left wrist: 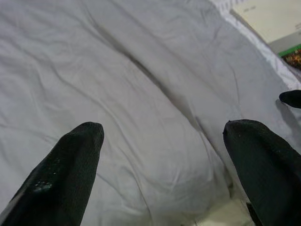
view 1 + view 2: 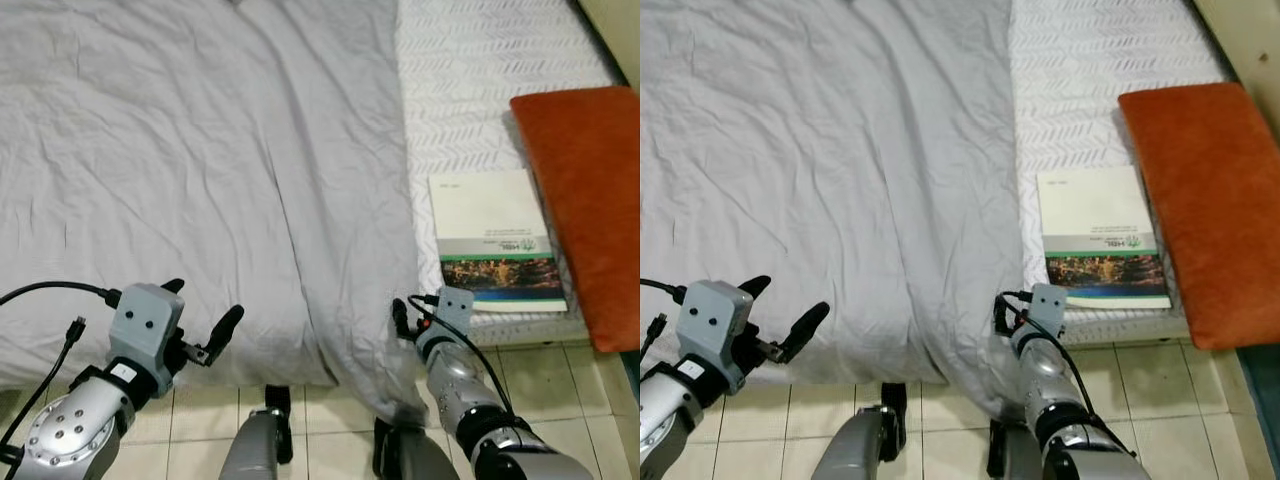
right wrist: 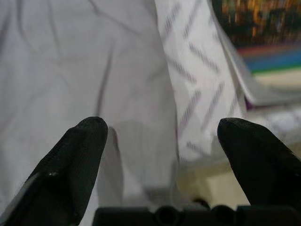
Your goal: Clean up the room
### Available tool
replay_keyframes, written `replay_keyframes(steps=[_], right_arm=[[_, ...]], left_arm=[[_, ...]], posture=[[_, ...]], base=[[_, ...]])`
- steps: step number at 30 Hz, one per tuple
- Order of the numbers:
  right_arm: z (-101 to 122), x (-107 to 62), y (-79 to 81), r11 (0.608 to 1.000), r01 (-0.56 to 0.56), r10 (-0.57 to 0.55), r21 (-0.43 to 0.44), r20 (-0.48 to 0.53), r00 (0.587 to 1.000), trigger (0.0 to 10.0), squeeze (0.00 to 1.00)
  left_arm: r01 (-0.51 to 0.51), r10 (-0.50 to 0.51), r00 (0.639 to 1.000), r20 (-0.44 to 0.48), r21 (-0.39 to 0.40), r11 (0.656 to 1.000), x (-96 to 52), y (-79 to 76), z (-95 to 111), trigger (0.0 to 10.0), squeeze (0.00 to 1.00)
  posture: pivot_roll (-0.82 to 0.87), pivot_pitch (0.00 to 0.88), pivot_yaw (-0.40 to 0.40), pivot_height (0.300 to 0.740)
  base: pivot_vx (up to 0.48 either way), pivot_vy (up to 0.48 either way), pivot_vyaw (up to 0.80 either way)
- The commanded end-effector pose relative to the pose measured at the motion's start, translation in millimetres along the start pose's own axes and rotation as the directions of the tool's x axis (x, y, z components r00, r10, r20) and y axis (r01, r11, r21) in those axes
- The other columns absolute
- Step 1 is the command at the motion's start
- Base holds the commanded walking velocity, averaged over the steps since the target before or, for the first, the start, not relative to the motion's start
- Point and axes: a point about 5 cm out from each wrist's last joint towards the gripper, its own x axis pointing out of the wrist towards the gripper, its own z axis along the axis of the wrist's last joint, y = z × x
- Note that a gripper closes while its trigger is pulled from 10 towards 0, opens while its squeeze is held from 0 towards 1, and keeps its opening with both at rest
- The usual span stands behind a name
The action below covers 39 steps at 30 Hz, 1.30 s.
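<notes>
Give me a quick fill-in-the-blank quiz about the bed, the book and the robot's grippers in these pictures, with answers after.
1. The grey blanket covers the robot's ____ side of the bed.
2. The book lies between the blanket and the ____ cushion.
3. The left gripper hovers over the blanket with its jaws ____.
4. The right gripper sits at the blanket's corner that hangs toward the tiled ____.

Answers: left; orange; open; floor
</notes>
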Motion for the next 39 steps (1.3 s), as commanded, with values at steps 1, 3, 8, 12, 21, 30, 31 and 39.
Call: replay_keyframes(steps=[1, 3, 8, 12, 21, 30, 31, 39], right_arm=[[-23.0, -6.0, -3.9, 0.999, 0.024, -0.020, 0.038, -0.101, 0.995, 10.0, 0.00], [-25.4, -6.3, -4.9, 0.997, 0.034, -0.025, 0.068, -0.121, 0.992, 10.0, 0.00], [-25.4, -5.1, 1.5, 0.981, 0.018, 0.008, 0.191, -0.133, 0.991, 10.0, 0.00], [-24.7, -4.0, 13.1, 0.968, -0.026, 0.062, 0.251, -0.135, 0.989, 10.0, 0.00], [-23.8, -2.9, 12.8, 0.956, -0.002, 0.050, 0.294, -0.155, 0.987, 0.0, 0.00], [-19.3, -1.2, 17.6, 0.966, -0.024, 0.062, 0.258, -0.140, 0.988, 0.0, 0.00], [-18.2, -0.9, 17.5, 0.970, -0.026, 0.059, 0.242, -0.134, 0.989, 0.0, 0.00], [-15.9, -0.5, 15.1, 0.962, -0.022, 0.054, 0.272, -0.111, 0.992, 0.0, 0.00]], left_arm=[[-0.013, 0.013, 1.000, -0.025, 0.008, 1.000, -11.2, 3.3, -0.1, 10.0, 0.00], [-0.018, 0.018, 0.999, -0.034, 0.012, 1.000, -13.7, 5.6, -0.6, 10.0, 0.00], [-0.007, 0.006, 0.999, -0.039, -0.006, 1.000, -16.4, 2.1, 0.7, 10.0, 0.00], [0.115, -0.121, 0.991, -0.061, -0.089, 0.989, -19.8, -29.0, -5.7, 10.0, 0.00], [0.208, -0.236, 0.967, -0.094, -0.237, 0.949, -13.8, -87.2, -39.5, 10.0, 0.00], [0.183, -0.177, 0.983, 0.049, -0.188, 0.965, 10.7, -95.2, -45.3, 10.0, 0.00], [0.185, -0.179, 0.982, 0.053, -0.173, 0.967, 14.3, -97.6, -51.2, 10.0, 0.00], [0.126, -0.120, 0.992, 0.039, -0.210, 0.970, 34.5, -103.1, -76.9, 10.0, 0.00]], posture=[[0.30, 0.674, 0.065, 0.740], [0.31, 0.675, 0.066, 0.740], [0.30, 0.684, 0.062, 0.740], [0.29, 0.672, 0.051, 0.740], [0.29, 0.676, 0.042, 0.740], [0.29, 0.680, 0.029, 0.740], [0.27, 0.687, 0.022, 0.740], [0.25, 0.704, 0.003, 0.740]], base=[[0.000, 0.000, 0.00], [0.000, 0.000, 0.00], [0.000, 0.000, 0.00], [0.000, 0.000, 0.00], [0.000, 0.000, 0.00], [0.000, 0.000, 0.00], [0.000, 0.000, 0.00], [0.000, 0.000, 0.00]])
